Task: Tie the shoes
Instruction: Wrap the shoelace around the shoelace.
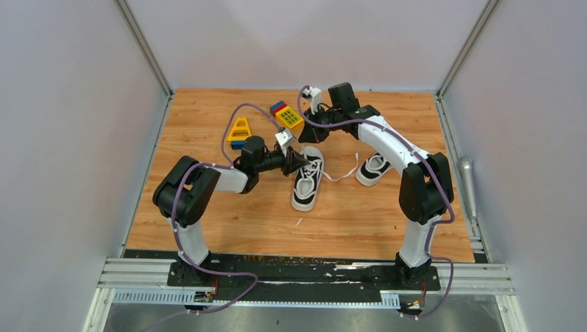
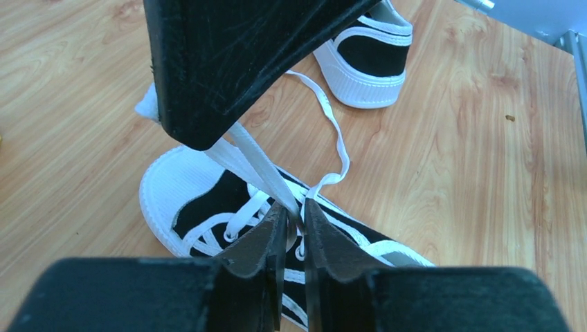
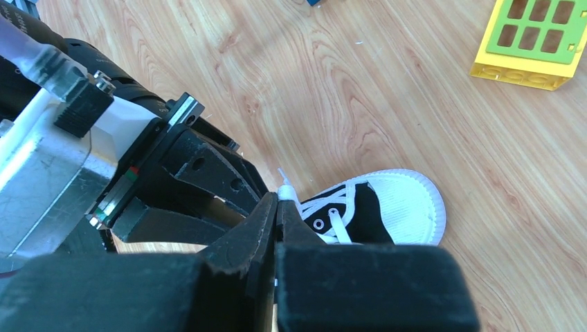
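I see one shoe [image 1: 306, 181] near the middle of the wooden tabletop [image 1: 208, 228], the other shoe [image 1: 374, 168] nearer its right edge. My left gripper [image 2: 294, 216] and right gripper [image 3: 278, 202] each pinch the first's white lace [image 2: 257, 164]; toy blocks [image 1: 287, 116] lie by the far edge, grey walls [image 1: 69, 138] around.

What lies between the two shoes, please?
Only a loose white lace on bare wood, running from the central shoe toward the other shoe; the top view shows it.

Blocks [image 1: 286, 116] crowd far-left, second shoe [image 1: 374, 168] right, taut lace [image 2: 259, 169] between my jaws; bare table [image 1: 228, 221] near-left lies open.
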Controlling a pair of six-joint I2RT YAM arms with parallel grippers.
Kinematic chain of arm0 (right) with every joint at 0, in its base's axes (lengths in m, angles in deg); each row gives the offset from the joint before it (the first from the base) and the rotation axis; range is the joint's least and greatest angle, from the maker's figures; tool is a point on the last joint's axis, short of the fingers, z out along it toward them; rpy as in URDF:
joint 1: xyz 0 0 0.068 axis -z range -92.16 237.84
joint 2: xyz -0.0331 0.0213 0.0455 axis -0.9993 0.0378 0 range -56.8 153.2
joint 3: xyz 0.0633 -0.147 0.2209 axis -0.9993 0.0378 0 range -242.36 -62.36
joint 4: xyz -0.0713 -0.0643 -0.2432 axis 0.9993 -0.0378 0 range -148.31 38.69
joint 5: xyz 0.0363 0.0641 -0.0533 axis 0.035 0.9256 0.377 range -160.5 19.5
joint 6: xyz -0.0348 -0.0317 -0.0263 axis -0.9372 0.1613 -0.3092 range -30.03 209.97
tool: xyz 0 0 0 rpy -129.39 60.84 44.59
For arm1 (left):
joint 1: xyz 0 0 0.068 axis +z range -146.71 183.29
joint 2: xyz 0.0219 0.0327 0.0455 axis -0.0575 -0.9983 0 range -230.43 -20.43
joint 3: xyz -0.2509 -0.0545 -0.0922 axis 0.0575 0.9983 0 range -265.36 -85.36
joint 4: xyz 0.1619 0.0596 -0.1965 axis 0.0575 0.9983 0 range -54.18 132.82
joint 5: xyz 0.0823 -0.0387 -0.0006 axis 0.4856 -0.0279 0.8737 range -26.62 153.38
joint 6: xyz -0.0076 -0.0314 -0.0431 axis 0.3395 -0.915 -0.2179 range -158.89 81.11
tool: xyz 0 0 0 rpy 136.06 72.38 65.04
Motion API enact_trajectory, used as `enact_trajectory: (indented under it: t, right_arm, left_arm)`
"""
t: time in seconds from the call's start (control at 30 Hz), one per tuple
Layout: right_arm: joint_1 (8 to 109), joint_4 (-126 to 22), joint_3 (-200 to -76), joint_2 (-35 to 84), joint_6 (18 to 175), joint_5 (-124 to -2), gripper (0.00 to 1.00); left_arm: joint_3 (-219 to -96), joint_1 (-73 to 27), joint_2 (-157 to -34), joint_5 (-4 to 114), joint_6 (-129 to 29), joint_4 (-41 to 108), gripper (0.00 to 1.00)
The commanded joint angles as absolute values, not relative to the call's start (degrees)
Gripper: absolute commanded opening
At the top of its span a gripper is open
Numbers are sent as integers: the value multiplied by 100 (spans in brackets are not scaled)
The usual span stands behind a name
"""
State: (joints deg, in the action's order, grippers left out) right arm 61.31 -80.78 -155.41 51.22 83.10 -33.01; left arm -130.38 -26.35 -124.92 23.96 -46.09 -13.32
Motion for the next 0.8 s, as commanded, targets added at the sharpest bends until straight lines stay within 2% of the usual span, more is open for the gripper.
enact_trajectory:
  t: [0.0,0.17,0.33,0.4,0.5,0.53,0.6,0.77]
  right_arm:
    - [6241,-7718,-15713,5033,8435,-3322,0]
    - [6294,-7720,-15685,5045,8428,-3331,0]
    - [6314,-7727,-15621,5085,8331,-3388,0]
    - [6352,-7754,-15567,5085,8316,-3583,8]
    - [6629,-7961,-15500,4938,8395,-3722,35]
    - [6770,-8109,-15464,4879,8390,-3656,41]
    - [6979,-8591,-15406,4770,8264,-3519,43]
    - [7071,-10251,-15196,4958,7492,-3576,43]
  left_arm:
    - [-13264,-2668,-12526,2424,-4680,-1383,17]
    - [-13269,-2668,-12560,2456,-4770,-1415,3]
    - [-13297,-2668,-12597,2453,-4859,-1371,0]
    - [-13300,-2663,-12603,2454,-4868,-1314,0]
    - [-13303,-2667,-12615,2417,-4888,-1182,0]
    - [-13302,-2667,-12616,2396,-4894,-1105,0]
    - [-13296,-2664,-12638,2349,-4913,-1011,0]
    - [-13379,-2667,-12689,2205,-4833,-768,0]
